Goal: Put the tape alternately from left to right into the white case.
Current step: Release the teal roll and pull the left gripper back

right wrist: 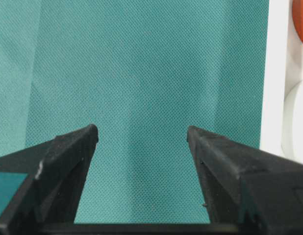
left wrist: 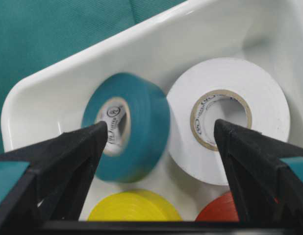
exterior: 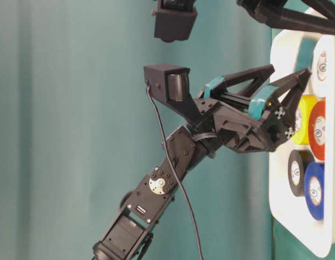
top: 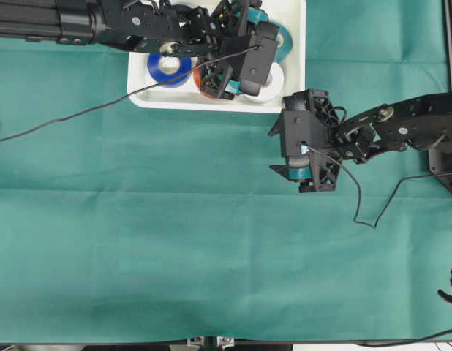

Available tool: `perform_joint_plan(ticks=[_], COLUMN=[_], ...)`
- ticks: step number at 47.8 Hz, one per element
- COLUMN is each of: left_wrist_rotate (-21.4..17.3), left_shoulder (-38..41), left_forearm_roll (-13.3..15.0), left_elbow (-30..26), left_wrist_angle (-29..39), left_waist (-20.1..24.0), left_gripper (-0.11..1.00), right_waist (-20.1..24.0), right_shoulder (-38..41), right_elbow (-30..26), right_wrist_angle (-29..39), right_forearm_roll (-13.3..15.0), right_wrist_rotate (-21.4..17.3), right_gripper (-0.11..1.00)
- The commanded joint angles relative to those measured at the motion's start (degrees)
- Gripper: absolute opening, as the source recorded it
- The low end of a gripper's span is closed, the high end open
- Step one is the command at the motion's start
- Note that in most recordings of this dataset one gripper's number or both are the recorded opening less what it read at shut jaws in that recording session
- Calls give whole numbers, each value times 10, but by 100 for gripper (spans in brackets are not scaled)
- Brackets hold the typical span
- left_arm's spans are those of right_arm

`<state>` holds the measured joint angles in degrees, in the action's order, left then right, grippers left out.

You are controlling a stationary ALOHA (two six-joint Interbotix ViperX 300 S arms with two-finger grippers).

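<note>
The white case [top: 211,102] lies at the back of the table with several rolls of tape in it. In the left wrist view a teal roll [left wrist: 137,132], blurred and up on its edge, is next to a flat white roll [left wrist: 230,98]. A yellow roll [left wrist: 134,213] and a red-orange roll [left wrist: 220,210] lie nearer. My left gripper [left wrist: 160,129] hangs open over them and grips nothing. From overhead a blue roll [top: 170,68] shows beside that arm. A black roll [exterior: 296,173] shows from table level. My right gripper [right wrist: 141,134] is open and empty over the cloth, just in front of the case.
Green cloth [top: 175,234] covers the whole table. The left arm's cable [top: 80,117] trails across the cloth to the left. The right arm's cable [top: 358,205] loops beside that arm. The case's rim [right wrist: 274,78] stands close on the right of the right wrist view.
</note>
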<state>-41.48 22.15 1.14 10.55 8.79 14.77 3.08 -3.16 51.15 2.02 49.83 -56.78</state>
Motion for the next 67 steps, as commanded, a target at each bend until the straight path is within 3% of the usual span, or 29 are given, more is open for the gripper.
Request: perform_joint_plan(ticks=[1, 25, 67], left_wrist_rotate=[4, 8, 163], left_shoulder=[-33, -90, -189], left_forearm_roll=[2, 4, 4], left_elbow=[-3, 68, 198], left_wrist_angle=[-3, -3, -4], left_waist=[-1, -43, -162], left_gripper=[55, 54, 54], right_waist=[2, 2, 2], right_shoulder=[-12, -12, -12], right_elbow=[-6, -6, -6], right_wrist_angle=[-3, -3, -3], right_forearm_roll=[-2, -2, -2], right_wrist_rotate=[1, 0, 0], right_gripper=[82, 82, 82])
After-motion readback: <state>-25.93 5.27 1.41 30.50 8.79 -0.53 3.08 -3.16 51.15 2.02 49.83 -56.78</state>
